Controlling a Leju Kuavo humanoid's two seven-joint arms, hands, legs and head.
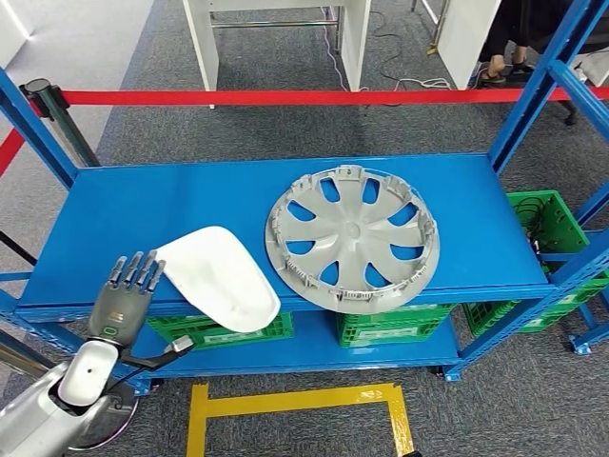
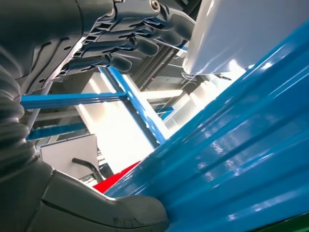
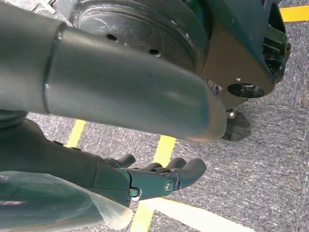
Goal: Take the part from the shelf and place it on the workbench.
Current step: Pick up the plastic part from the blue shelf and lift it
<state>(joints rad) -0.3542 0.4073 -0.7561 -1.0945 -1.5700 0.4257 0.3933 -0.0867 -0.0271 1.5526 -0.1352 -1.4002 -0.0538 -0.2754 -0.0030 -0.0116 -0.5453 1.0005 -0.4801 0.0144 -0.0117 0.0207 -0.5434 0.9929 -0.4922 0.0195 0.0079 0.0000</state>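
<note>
Nearest the head camera, the left arm rises from below with its left hand (image 1: 127, 290) at the front left edge of the blue shelf (image 1: 144, 200), fingers spread and straight, holding nothing; its fingertips sit just beside the near end of the white part (image 1: 215, 274), and whether they touch it I cannot tell. In the left wrist view the dark fingers (image 2: 138, 46) reach out flat above the shelf surface with the thumb lying along the shelf's edge, and the white part (image 2: 247, 34) is just ahead of them. That part is a smooth, glossy, curved shell lying near the front edge, overhanging it slightly; it looks light, stiff and probably slippery, so a hold across its narrow end, thumb under the overhanging rim and fingers on top, seems soundest. Beside it, toward the shelf's middle, lies a grey wheel cover (image 1: 352, 236), close to the shell. The right hand (image 3: 160, 176) hangs low over the carpet, fingers loosely curled with nothing in them.
</note>
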